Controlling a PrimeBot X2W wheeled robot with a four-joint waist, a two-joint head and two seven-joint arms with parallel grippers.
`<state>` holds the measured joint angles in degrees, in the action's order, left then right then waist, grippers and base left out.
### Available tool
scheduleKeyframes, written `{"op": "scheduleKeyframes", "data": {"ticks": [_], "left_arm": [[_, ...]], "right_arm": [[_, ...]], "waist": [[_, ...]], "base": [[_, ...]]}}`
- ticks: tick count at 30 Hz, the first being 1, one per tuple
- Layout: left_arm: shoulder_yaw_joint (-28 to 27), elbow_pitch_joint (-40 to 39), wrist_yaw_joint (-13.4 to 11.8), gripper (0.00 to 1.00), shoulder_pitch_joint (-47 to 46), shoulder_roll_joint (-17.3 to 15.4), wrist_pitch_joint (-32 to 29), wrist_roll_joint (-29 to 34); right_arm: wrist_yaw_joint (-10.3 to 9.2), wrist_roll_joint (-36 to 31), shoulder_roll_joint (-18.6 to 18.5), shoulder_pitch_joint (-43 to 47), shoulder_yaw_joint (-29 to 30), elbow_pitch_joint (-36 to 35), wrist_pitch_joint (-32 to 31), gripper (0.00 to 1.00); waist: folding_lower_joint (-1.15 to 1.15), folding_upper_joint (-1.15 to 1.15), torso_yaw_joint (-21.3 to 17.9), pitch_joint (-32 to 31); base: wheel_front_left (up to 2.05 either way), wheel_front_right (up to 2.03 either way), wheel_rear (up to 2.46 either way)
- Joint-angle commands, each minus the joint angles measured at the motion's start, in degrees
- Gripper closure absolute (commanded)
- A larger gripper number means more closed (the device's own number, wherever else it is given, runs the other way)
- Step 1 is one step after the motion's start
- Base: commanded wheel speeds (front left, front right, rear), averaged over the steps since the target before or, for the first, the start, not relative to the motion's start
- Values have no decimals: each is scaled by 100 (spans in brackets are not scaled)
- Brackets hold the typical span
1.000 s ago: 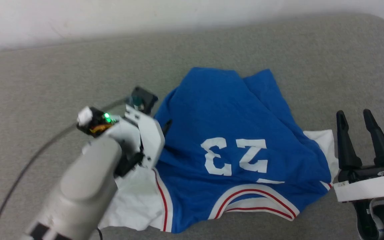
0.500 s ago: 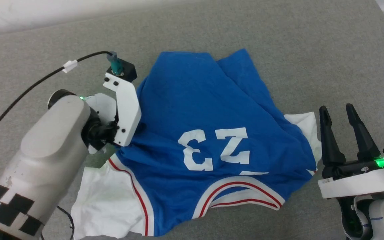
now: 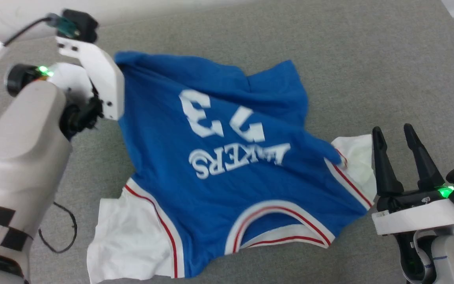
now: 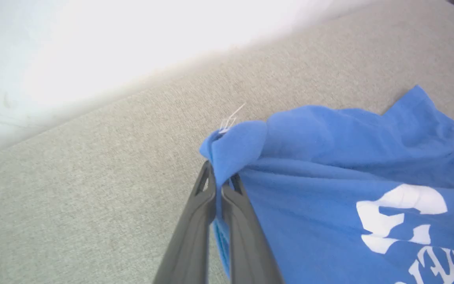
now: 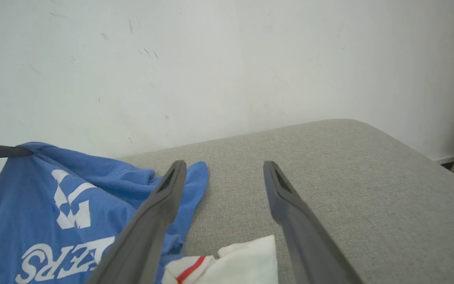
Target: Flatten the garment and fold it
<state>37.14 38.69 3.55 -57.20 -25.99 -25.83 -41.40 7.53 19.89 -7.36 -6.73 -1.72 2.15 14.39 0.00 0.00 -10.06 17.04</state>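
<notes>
Left gripper just snapped shut on a hem corner of the blue jersey and dragged it up toward the far left. The LAKERS print is out now, before only the 23 showed. The rest lies rumpled on the grey cushion. Right gripper sits spread beside the white sleeve. I'd say flattening's properly underway, folding not yet

The left arm reaches from the near left toward the far left, pale forearm angled away. The left gripper has its two dark fingers pressed together, pinching an edge of the garment. The right gripper sits at the near right, fingers spread apart, pointing far, holding nothing.
</notes>
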Motion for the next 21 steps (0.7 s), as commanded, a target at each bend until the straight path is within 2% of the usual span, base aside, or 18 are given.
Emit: {"op": "scheduleKeyframes", "data": {"ticks": [1, 8, 9, 11, 12, 17, 20, 21], "left_arm": [[-90, 134, -130, 100, -111, -88, 289, 100], [-447, 745, -800, 100, -328, -205, 1647, 370], [-440, 842, -859, 100, -322, -202, 1785, 421], [-393, 1019, -807, 100, -256, -136, 1912, 435], [-359, 1098, -793, 0, -241, -108, 1985, 464], [-295, 1305, -607, 0, -209, 62, 2673, 532], [-263, 1307, -457, 0, -145, 133, 3310, 598], [-263, 1307, -457, 0, -145, 133, 3310, 598]], "right_arm": [[-4, -17, -14, -40, -14, 16, 16, 0], [-4, 13, -32, -70, -72, 86, -44, 0], [-4, 14, -29, -71, -82, 94, -53, 0], [-4, 8, -25, -70, -102, 110, -78, 0], [-4, 4, -22, -67, -98, 117, -84, 0], [-4, -6, -32, -48, -57, 167, -132, 0], [-4, 0, -72, -8, -6, 209, -167, 0], [-4, 0, -72, -8, -6, 209, -167, 0]], "waist": [[0, 0, 44, -10], [0, 0, 148, 72], [0, 0, 162, 79], [0, 0, 191, 76], [0, 0, 214, 68], [0, 0, 360, -77], [0, 0, 479, -261], [0, 0, 479, -261]], "base": [[0, 0, 0], [0, 0, 0], [0, 0, 0], [0, 0, 0], [0, 0, 0], [0, 0, 0], [0, 0, 0], [0, 0, 0]]}}
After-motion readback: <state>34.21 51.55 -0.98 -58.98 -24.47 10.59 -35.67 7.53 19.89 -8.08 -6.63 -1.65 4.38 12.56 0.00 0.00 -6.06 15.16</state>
